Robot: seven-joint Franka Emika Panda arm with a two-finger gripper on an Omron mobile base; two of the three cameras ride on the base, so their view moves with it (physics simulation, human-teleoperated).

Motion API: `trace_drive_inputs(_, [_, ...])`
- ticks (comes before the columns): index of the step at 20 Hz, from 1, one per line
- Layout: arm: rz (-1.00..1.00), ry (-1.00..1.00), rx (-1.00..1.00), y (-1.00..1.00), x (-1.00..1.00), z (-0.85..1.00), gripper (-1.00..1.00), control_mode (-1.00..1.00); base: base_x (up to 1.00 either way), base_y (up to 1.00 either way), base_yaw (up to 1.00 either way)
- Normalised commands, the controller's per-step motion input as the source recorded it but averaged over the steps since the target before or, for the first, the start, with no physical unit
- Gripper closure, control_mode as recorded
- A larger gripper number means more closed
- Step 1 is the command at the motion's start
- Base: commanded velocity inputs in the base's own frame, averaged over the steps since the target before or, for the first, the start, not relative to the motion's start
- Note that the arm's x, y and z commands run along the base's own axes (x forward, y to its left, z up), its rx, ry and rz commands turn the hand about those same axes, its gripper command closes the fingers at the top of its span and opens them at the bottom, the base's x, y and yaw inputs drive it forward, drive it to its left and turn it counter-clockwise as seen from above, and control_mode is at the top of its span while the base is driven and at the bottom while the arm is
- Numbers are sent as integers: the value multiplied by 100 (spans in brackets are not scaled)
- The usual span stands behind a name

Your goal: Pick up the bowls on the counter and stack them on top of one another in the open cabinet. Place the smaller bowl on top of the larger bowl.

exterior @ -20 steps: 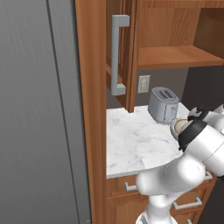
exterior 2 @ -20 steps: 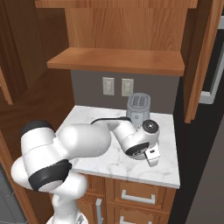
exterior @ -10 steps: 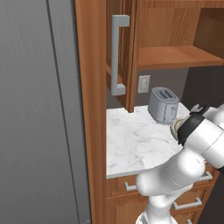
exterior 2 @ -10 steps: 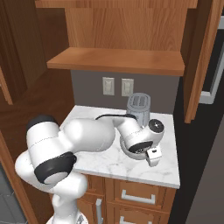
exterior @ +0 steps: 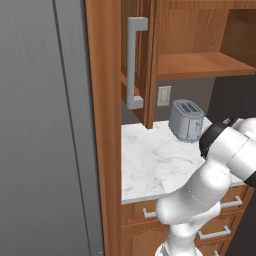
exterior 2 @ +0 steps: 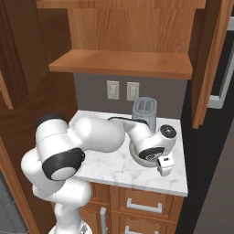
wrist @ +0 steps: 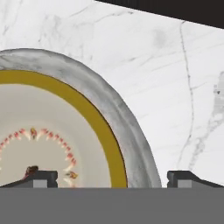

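marble counter (wrist: 175,78) noted; wide-open gripper (wrist: 111,178) straddles bowl (wrist: 65,131) rim; bowl could be tipped if clamped off-centre.

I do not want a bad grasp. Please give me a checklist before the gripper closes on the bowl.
1. Gripper open: ok.
2. Bowl rim between the fingertips: ok; one tip over the inside, the other outside the wall.
3. Bowl sits on the counter: ok.
4. Toaster apart from the hand: ok.
5. Cabinet shelf free: ok.
6. Which bowl this is, larger or smaller: cannot tell.
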Motion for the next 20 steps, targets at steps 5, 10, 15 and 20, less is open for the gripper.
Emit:
trace_drive_inputs(5, [0,0,0,0,0,-3,-100,-100,0,0,0])
trace_drive_inputs(10, [0,0,0,0,0,0,-100,-100,0,0,0])
trace_drive_inputs(15, [0,1,0,13,-6,0,-100,-100,0,0,0])
trace_drive_inputs(20, [0,0,0,8,-3,0,-100,-100,0,0,0])
